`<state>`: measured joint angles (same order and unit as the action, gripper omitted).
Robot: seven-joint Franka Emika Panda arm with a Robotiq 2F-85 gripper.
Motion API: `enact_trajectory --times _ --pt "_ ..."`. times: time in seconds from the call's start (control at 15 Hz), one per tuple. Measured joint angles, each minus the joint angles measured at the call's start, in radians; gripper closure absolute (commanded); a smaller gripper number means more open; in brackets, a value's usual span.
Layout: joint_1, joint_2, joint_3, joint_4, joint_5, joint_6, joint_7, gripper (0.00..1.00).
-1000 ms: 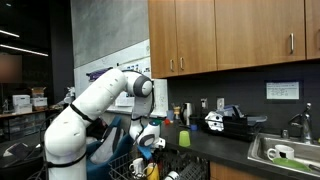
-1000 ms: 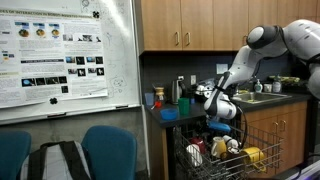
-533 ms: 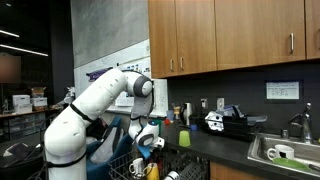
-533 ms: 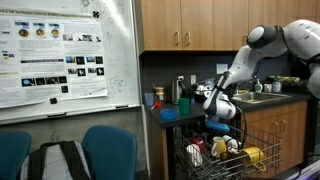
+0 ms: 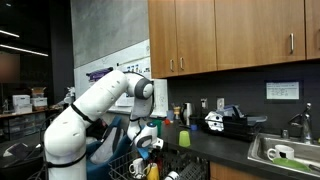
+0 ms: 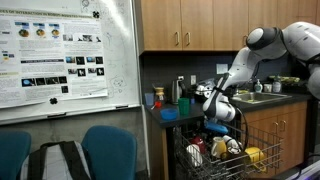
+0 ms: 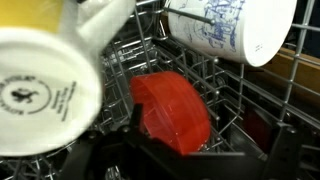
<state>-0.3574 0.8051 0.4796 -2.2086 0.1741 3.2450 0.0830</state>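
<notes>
In both exterior views my gripper (image 5: 150, 143) (image 6: 221, 118) hangs just above the pulled-out wire dish rack (image 5: 133, 166) (image 6: 262, 138). The wrist view looks down into the rack. A red bowl sits tilted between the wires, right in front of my gripper (image 7: 195, 150), whose dark fingers frame the bottom of the picture. The jaws stand open and hold nothing. A white mug with a dark crest (image 7: 45, 95) fills the left side. A white mug with blue print (image 7: 235, 30) lies at the upper right.
The rack carries several mugs and a yellow item (image 6: 250, 155). A counter runs behind it with a green cup (image 5: 184, 138) and a sink (image 5: 285, 152). Wooden cabinets (image 5: 220, 35) hang above. Blue chairs (image 6: 105, 150) and a poster board (image 6: 55, 60) stand beside the rack.
</notes>
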Motion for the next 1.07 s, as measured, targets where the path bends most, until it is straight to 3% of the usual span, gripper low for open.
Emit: enact_trajectory --times 0.73,0.8,0.93,1.07 --pt "-0.029 0.115 0.009 0.004 -0.162 0.211 0.054 0.02" --pt "-0.036 0.123 0.012 0.011 -0.181 0.208 0.064 0.27" --pt "-0.050 0.140 0.020 0.016 -0.206 0.207 0.073 0.30" --pt "-0.061 0.153 0.029 0.019 -0.223 0.207 0.075 0.45"
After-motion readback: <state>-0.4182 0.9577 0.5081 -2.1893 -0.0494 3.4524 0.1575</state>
